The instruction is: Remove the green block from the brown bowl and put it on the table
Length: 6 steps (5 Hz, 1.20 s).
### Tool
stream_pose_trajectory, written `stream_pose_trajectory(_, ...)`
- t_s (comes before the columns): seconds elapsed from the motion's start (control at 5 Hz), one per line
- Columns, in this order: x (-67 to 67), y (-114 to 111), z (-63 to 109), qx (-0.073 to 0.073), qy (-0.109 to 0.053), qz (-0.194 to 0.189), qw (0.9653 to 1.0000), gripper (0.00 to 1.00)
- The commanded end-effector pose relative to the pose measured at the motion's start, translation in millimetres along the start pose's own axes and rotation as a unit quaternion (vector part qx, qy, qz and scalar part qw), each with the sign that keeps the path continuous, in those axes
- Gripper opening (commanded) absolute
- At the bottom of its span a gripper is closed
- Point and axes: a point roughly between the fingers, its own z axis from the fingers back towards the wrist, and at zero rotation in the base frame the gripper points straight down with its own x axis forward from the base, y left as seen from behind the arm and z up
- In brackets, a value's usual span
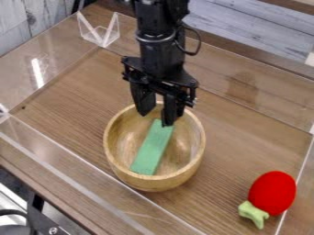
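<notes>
Green block [156,147]: lies slanted inside brown bowl [123,161] on table [245,110]. Gripper [157,112]: fingers apart, empty, above bowl's far rim. Red strawberry toy [270,195]: near right, apart. Clear acrylic walls [55,55]: around edges.

Round light-brown wooden bowl [153,151] shows visible grain, matte finish. Flat light-green block [154,147] looks smooth, plain. Wood-grain tabletop [245,110], glossy clear acrylic walls [50,55]; black gripper [161,116] looks like matte plastic.

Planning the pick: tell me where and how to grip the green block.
Grip the green block at its raised far end, coming straight down from above with the jaws across its narrow width. It lies slanted inside the brown bowl, so that end is least crowded by the wall.
</notes>
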Motion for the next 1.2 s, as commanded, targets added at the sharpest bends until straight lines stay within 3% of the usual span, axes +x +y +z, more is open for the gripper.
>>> stream_pose_trajectory(0.0,1.9,-4.6,17.0,0.001,-0.020,-0.021,0.9996,0.00)
stream_pose_trajectory(0.2,8.0,9.2,15.2,0.002,-0.018,-0.011,0.9998,0.00)
stream_pose_trajectory(0.4,10.9,21.1,7.5,0.002,-0.011,-0.005,0.9999,1.00)
stream_pose_trajectory(0.6,4.2,19.7,6.3,0.002,-0.009,0.017,0.9998,0.00)
stream_pose_trajectory(0.8,-1.2,18.9,8.9,0.004,-0.010,0.041,0.9991,0.00)
stream_pose_trajectory(1.0,-8.8,14.3,-1.5,0.003,-0.007,0.050,0.9987,1.00)
